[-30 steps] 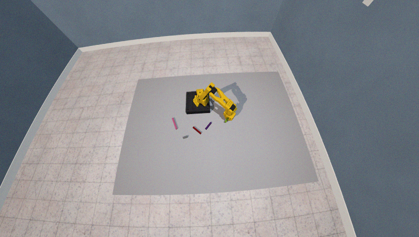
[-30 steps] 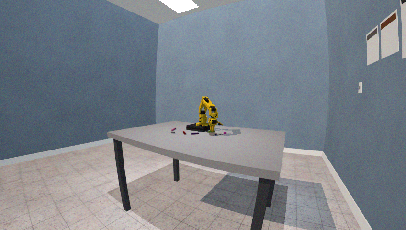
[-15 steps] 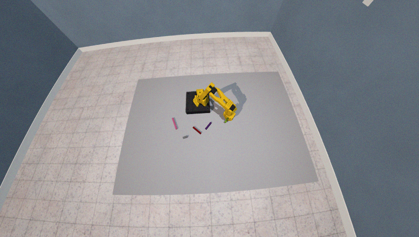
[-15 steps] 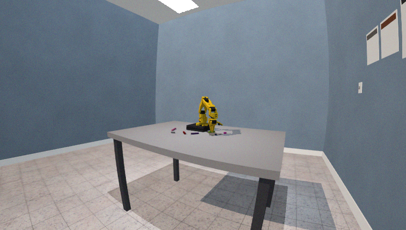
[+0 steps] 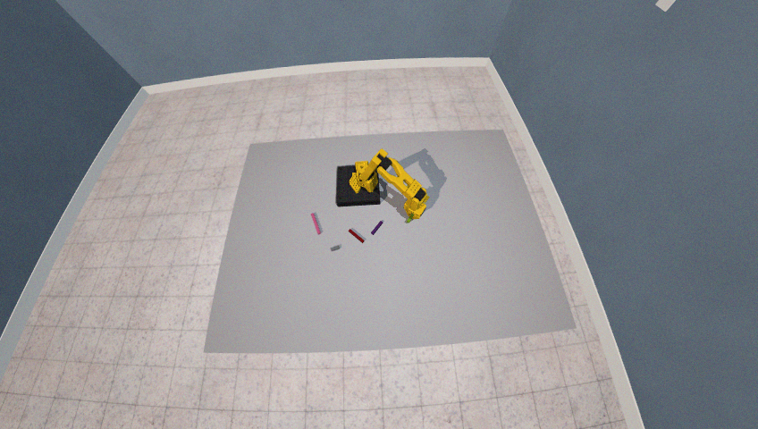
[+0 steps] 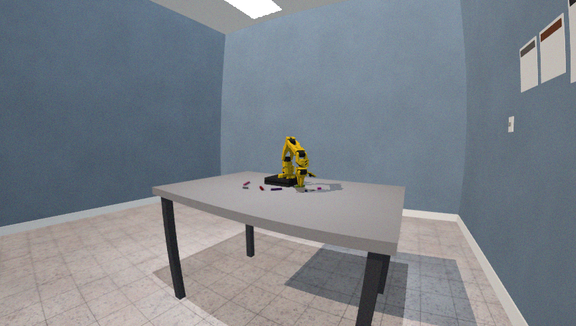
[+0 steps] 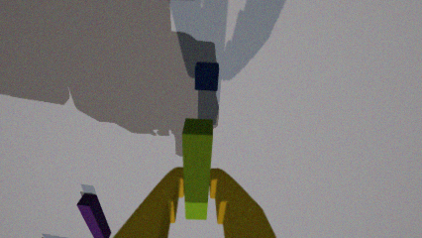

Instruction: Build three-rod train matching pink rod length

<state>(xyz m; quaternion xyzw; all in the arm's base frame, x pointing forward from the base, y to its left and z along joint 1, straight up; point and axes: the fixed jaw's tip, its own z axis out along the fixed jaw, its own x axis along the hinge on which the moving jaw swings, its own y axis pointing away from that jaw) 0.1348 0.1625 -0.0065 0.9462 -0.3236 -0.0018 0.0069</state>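
One arm (image 5: 396, 178) on a black base (image 5: 353, 194), bent over toward 4 o'clock of the base in the top view. One gripper (image 7: 197, 200), narrow, clamped on one lime rod (image 7: 197, 166); in the wrist view the rod runs lengthwise between the two dark yellow fingers and pokes out toward 12 o'clock. In the top view only a sliver of lime (image 5: 408, 219) shows under the gripper tip.

Rods counted across views: seven, one of each colour.
- One pink rod (image 5: 315, 222), flat on the bench (image 5: 425, 287), at 8 o'clock of the base, well apart from the arm.
- One red rod (image 5: 356, 235), near 6 o'clock of the base, between the grey and purple ones.
- One purple rod (image 5: 376, 227), just at 1 o'clock of the red, not touching it; also seen at the lower left in the wrist view (image 7: 93, 215).
- One grey rod (image 5: 334, 248), short, at 8 o'clock of the red.
- One blue rod (image 7: 206, 75), a small dark cube in the wrist view, at 12 o'clock of the lime tip, near it with a gap; it lies partly in the arm's shadow.
- One magenta rod (image 6: 319, 188), seen in the exterior view only, at 3 o'clock of the gripper; tiny.

No two rods lie end to end touching. Whether the lime rod touches the bench, cannot tell.
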